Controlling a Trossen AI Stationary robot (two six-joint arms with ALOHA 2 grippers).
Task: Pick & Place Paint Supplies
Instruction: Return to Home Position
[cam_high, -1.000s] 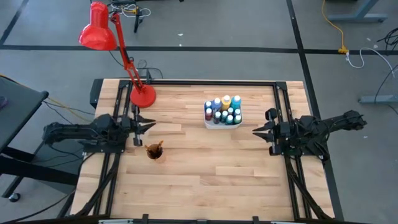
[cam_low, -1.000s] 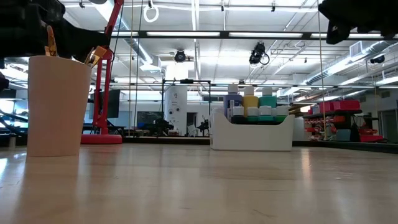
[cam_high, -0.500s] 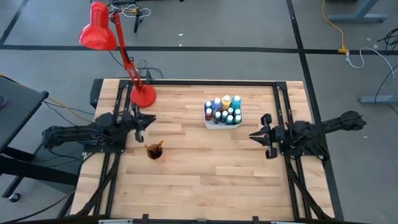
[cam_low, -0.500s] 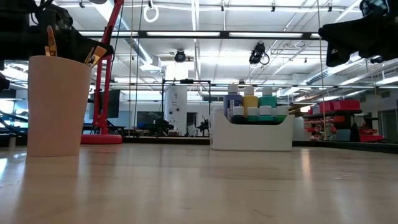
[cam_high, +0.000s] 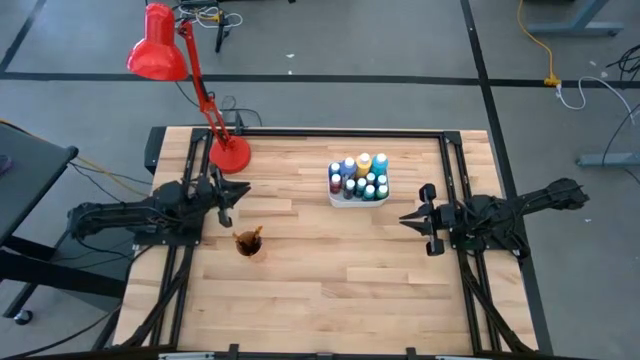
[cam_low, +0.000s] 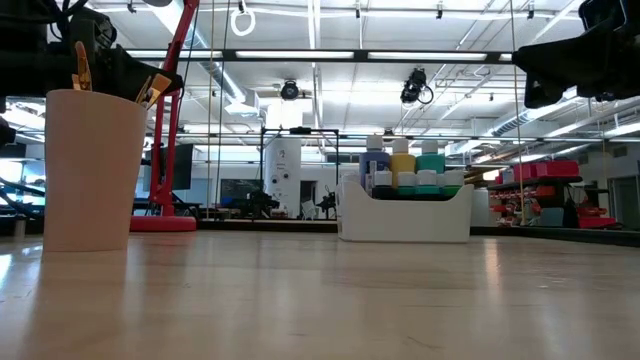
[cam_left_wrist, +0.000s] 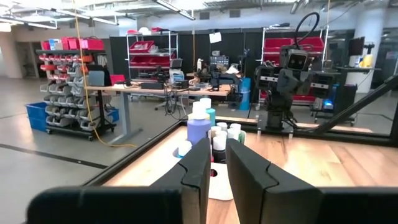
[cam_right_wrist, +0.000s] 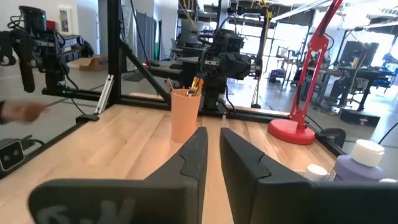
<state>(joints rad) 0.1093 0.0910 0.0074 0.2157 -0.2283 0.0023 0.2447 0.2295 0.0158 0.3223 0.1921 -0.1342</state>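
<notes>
Small paint bottles in blue, yellow and teal, some white-capped, stand upright in a white tray on the far right-middle of the wooden table; the low view shows the bottles over the tray wall. Thin brushes stick up out of an orange cup near the left side. My left gripper hovers left of the tray and just beyond the cup, level and pointing at the bottles. My right gripper hovers right of the tray, pointing at the cup. Both are shut but for a narrow slit, with nothing between the fingers.
A red desk lamp stands with its base at the table's far left, its head reaching out past the far edge. Black rails run along the far, left and right sides. Bare wood lies between the cup and my right gripper and toward the near edge.
My right gripper has sunk closer to the table, still pointing level, then held still. My left gripper has swung a little toward the far edge and rolled slightly about its own axis. Bottles, tray and cup have not moved.
</notes>
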